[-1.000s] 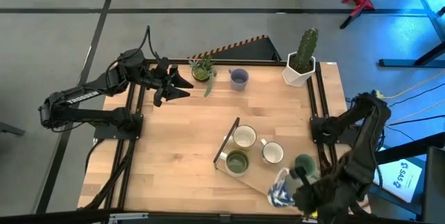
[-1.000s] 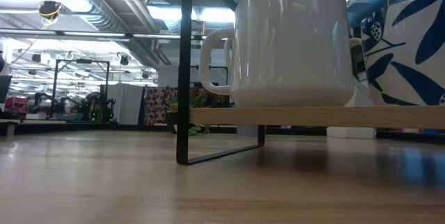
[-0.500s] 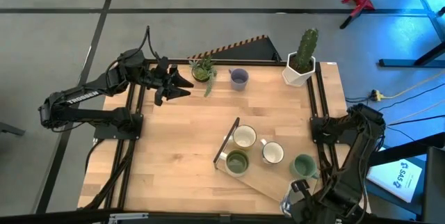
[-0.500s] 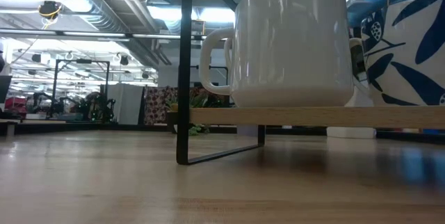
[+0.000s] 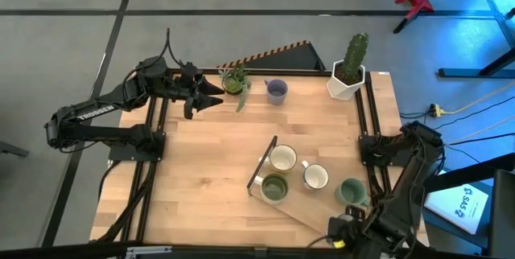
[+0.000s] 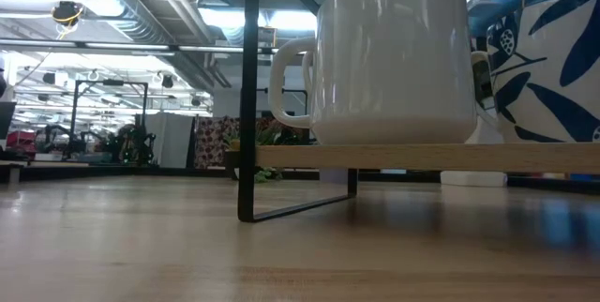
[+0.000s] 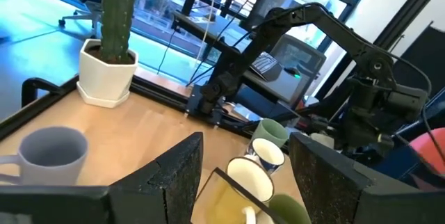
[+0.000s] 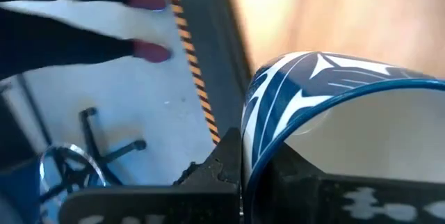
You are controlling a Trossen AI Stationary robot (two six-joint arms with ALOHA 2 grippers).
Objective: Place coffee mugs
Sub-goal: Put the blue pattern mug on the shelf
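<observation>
Two white mugs (image 5: 282, 158) (image 5: 315, 177) and an olive green mug (image 5: 274, 187) stand on a wooden shelf (image 5: 302, 208) with a black frame. A teal mug (image 5: 352, 191) stands at the shelf's right end. The lavender mug (image 5: 276, 90) sits on the table by the far edge. My right gripper (image 5: 342, 231) is at the near right corner, shut on a blue-and-white patterned mug (image 8: 327, 92), which the gripper hides in the high view. In the low view the patterned mug (image 6: 553, 58) does not show. My left gripper (image 5: 211, 96) hangs part open over the far left part of the table. My right gripper holds the patterned mug by its rim (image 8: 245, 137). One finger (image 8: 222, 165) is outside the wall and the other (image 8: 341, 189) is inside the hollow. Whether the mug's base rests on anything lies outside the wrist view.
A white angular pot with a cactus (image 5: 348, 74) stands at the far right corner, and a small leafy plant (image 5: 235, 80) stands near my left gripper. Bare wood (image 5: 201, 170) spreads left of the shelf. Black rails (image 5: 366, 122) line the table's sides.
My right arm has drawn back toward the table's near edge. The patterned mug, which showed beside the shelf's near end in the high view, is now covered by the gripper. In the low view nothing looks changed.
</observation>
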